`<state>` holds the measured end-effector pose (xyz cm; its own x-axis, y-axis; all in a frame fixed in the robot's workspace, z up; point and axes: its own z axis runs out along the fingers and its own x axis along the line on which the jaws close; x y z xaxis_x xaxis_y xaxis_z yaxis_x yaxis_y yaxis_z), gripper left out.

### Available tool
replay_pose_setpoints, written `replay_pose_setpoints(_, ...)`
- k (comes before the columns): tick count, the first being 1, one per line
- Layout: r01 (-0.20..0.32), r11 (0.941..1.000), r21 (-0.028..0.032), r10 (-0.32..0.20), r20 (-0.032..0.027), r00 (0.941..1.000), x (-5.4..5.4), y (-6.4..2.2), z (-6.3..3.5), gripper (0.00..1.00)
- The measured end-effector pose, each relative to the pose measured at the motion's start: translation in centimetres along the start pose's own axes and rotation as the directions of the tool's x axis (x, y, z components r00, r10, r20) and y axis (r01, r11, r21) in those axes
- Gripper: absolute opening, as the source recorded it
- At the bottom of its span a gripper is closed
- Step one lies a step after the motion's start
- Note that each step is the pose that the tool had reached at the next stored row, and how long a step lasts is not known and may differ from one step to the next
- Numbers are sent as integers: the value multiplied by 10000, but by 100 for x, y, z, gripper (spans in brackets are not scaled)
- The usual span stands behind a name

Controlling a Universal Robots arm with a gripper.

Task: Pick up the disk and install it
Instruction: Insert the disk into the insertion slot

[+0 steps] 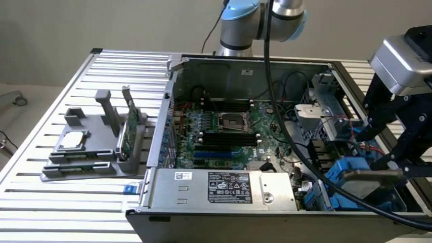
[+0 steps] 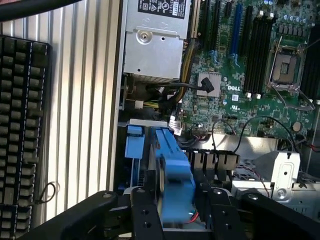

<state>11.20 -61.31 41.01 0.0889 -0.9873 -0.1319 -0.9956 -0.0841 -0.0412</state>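
Disk (image 2: 174,167) — in open case (image 1: 169,106), slatted table (image 1: 60,208)

Blue-framed grey disk (image 1: 356,178), green motherboard (image 1: 229,135), black hand (image 2: 181,212), silver ribbed table (image 1: 64,212).

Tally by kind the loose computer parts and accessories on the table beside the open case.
grey holder: 1
green circuit card, standing upright in the holder: 1
square silver chip, lying on the holder: 1
keyboard: 1
memory module, in the holder's slots: 2
Total: 6
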Motion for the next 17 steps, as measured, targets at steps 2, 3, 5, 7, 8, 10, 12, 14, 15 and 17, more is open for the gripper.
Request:
replay_pose_setpoints(2, 2, 10000, 1, -2, 15, 10000, 0, 1, -1, 49)
replay_pose_setpoints(3, 2, 10000, 2, -2, 23, 10000, 0, 1, -1, 56)
replay_pose_setpoints(5, 2, 10000, 3, -2, 41, 10000, 0, 1, -2, 56)
replay_pose_setpoints(7, 2, 10000, 4, -2, 57, 10000, 0, 1, -2, 56)
replay_pose_setpoints(8, 1, 10000, 5, -1, 65, 10000, 1, 1, -2, 56)
replay_pose_setpoints(10, 3, 10000, 8, -4, 99, 10000, 1, 1, 1, 56)
replay_pose_setpoints(12, 13, 10000, 8, -13, 119, 9999, 3, 1, 15, 54)
replay_pose_setpoints(14, 29, 10000, 7, -29, 125, 9999, 6, 2, 41, 47)
replay_pose_setpoints(15, 39, 10000, 6, -39, 129, 9999, 9, 2, 59, 41)
replay_pose_setpoints(17, 60, 10000, 3, -60, 136, 9999, 14, -1, 92, 35)
